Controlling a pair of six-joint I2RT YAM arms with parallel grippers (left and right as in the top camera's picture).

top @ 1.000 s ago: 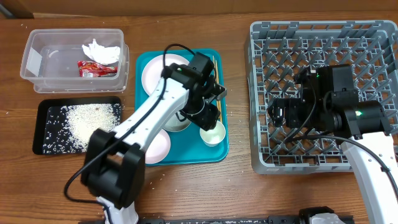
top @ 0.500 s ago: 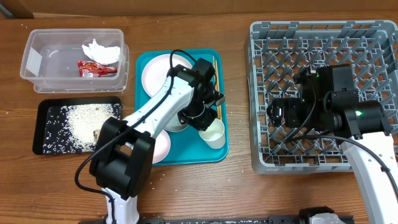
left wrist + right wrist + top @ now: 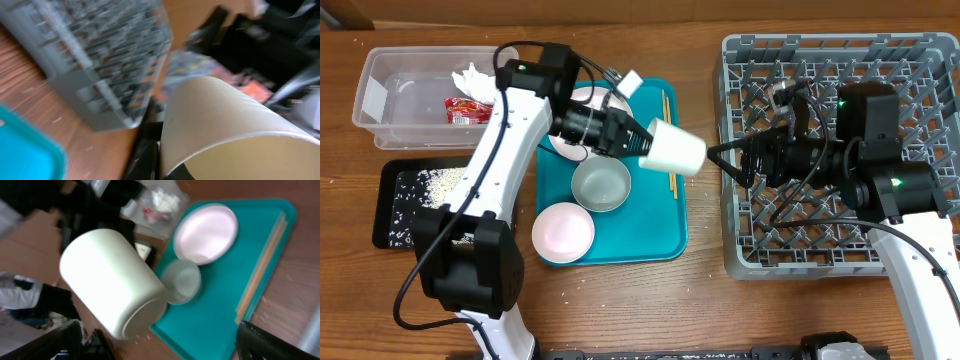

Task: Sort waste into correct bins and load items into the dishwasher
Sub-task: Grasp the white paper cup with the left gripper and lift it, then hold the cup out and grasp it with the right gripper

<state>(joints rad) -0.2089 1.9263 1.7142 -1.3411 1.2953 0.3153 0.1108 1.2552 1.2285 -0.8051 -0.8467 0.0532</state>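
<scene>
White cup (image 3: 672, 150), where is it hanging?

It is hanging tipped on its side over the right edge of the teal tray (image 3: 660, 235), between that tray and the dish rack (image 3: 738, 262), with its base pointing right.

Who is holding it?

The left pincer (image 3: 642, 140) is gripping it at the rim, closed on the cup's wall.

And the other one?

The right pincer (image 3: 718, 158) is reaching left from over the rack's left wall. It is standing wide open, holding nothing, close to the cup's base but not around it.

What is sitting on the tray?

A greyish bowl (image 3: 600, 185) and a pink bowl (image 3: 563, 228) are sitting toward the near end. The pink plate (image 3: 588, 98) is lying at the far end, partly under the left arm, and the chopsticks (image 3: 666, 105) are lying along the right side, passing beneath the cup.

And the waste?

The tissue (image 3: 475, 82) and red wrapper (image 3: 465, 108) are lying in the clear tub (image 3: 380, 100), and rice (image 3: 440, 182) is lying on the black tray (image 3: 395, 205), both on the table's left.
</scene>
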